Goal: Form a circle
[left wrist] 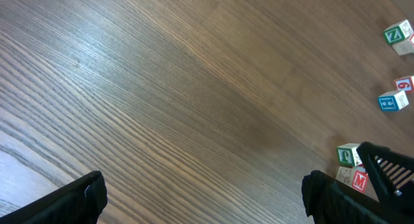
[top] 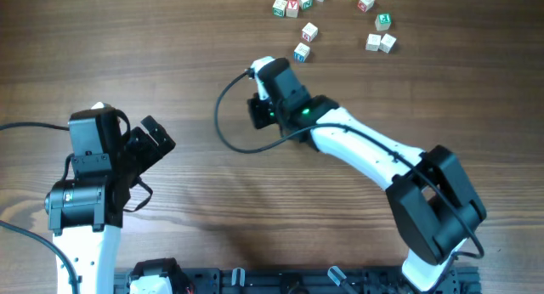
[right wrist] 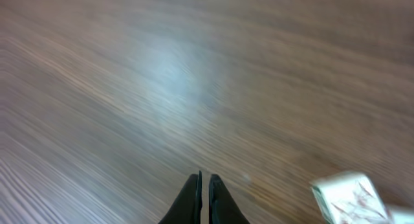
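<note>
Find right claw [right wrist: 204,197] pressed together, pinching nothing, tips low over bare table [right wrist: 162,88]. See a blurred cube [right wrist: 346,197] just right of those tips, not touching them. Find left claw [left wrist: 204,208] spread wide, empty, well behind the right one.

Place the circle [top: 293,6] ahead of the right claw and off to its right. Read it as an open arc only, tightest at its left end around the red M cube [left wrist: 359,180], looser letter cubes [top: 309,31] trailing nearer the claw.

Judge the pieces light, stiff, hard-edged and smooth-faced (likely to skid or tip under a careless shove, unlikely to break). Reckon the best hold across two opposite flat faces, jaws square. Otherwise nudge low on a side with shut tips.

Count eleven cubes overhead (one cut by the frame edge), at least five in the left wrist view, two in the right. Count two claws.
</note>
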Robot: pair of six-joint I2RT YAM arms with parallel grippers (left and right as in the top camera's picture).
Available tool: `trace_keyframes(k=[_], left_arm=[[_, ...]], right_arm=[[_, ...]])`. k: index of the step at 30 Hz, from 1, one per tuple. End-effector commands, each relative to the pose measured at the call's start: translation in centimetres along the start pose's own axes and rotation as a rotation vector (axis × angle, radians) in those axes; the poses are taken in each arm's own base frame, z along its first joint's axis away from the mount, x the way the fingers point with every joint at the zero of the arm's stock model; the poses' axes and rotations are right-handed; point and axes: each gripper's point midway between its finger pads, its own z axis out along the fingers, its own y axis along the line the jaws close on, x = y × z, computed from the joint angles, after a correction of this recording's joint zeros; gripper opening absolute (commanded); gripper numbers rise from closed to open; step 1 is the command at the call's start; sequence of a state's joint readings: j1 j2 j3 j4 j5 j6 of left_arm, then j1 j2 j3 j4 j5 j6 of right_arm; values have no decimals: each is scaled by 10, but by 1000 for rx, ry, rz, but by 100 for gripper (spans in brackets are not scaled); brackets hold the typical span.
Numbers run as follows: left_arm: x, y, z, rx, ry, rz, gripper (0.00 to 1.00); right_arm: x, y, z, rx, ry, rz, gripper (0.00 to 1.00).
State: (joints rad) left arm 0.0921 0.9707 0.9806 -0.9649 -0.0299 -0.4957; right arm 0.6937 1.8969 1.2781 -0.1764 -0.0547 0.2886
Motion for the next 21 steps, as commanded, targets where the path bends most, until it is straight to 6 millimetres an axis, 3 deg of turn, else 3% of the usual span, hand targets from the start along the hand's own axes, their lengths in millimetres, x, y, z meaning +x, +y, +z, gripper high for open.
trace_keyframes(k=[1, 4, 10, 13, 21], left_arm=[[-2, 3, 1, -14, -7, -11, 100], [-2, 3, 1, -14, -7, -11, 100], [-2, 3, 1, -14, -7, -11, 100], [-2, 3, 1, -14, -7, -11, 100], [-2, 3, 1, -14, -7, -11, 100]], right_arm=[[1, -3, 17, 44, -21, 61, 5], [1, -15, 23, 103, -41, 119, 5], [-24, -27, 20, 161, -106, 133, 5], [-15, -42, 24, 211, -67, 168, 5], [-10, -55, 33, 250, -53, 168, 5]])
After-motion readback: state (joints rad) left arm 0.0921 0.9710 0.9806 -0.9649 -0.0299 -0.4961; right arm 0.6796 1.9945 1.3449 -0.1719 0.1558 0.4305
